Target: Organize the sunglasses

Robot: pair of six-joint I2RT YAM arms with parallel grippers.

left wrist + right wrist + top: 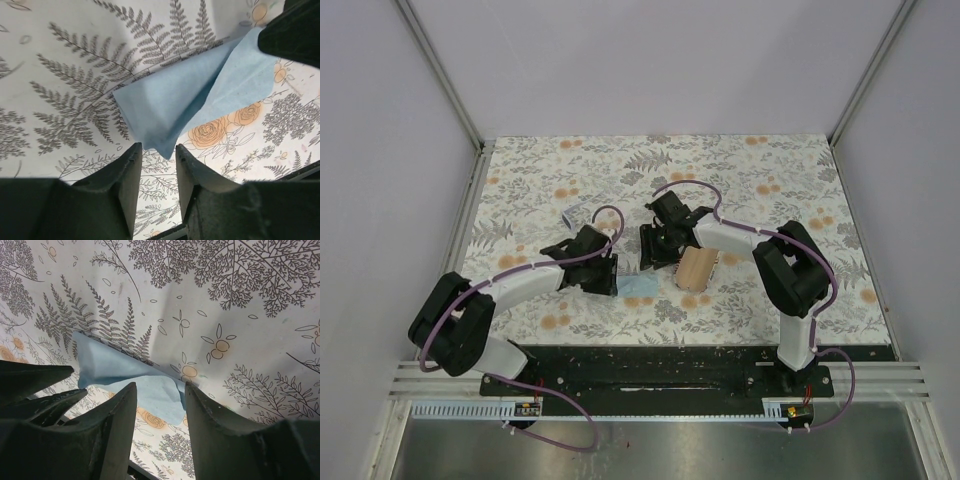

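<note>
A lab test booth: plain white walls, aluminium framing, floral-covered table.

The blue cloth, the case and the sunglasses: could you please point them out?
blue cloth (pixel 190 95), left wrist view, its folded middle.
case (pixel 697 268), top external view, its tan inside.
sunglasses (pixel 576 213), top external view, the pale frame.

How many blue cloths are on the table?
1. The blue cloth lies on the flowery table, just ahead of the left gripper and the right gripper, beside the case. The arms might hide another.
</note>
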